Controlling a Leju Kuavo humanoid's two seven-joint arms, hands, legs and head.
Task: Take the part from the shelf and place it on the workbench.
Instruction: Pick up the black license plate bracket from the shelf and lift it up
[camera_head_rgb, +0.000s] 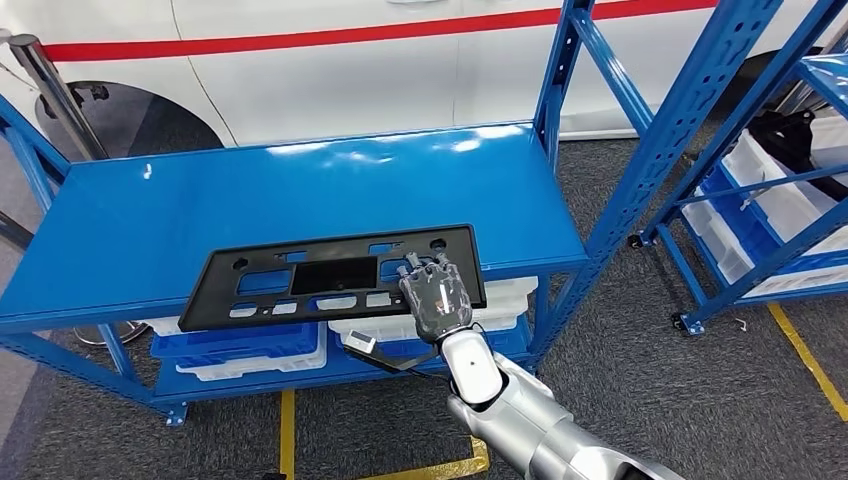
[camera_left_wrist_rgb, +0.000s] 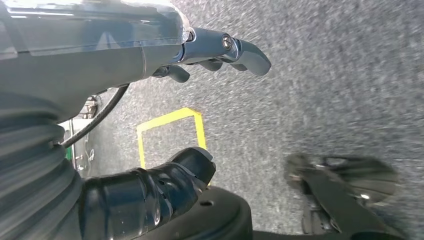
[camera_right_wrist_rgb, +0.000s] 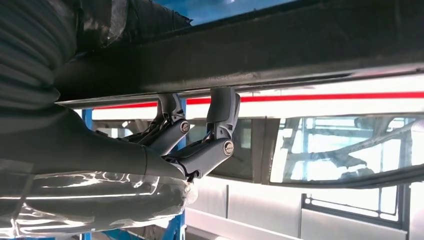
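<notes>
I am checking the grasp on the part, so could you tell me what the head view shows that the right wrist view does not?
Head view alone: the whole black part held in the air at the front edge of the blue shelf top, with white bins below. Right wrist view alone: the fingers pressed against one face of the part's edge and the thumb on the other. Both show the right hand gripping the part.

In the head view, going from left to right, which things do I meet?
Blue workbench → black part held up in front of it → right hand gripping the part's near edge → blue upright post → second blue shelf with white bins.
</notes>
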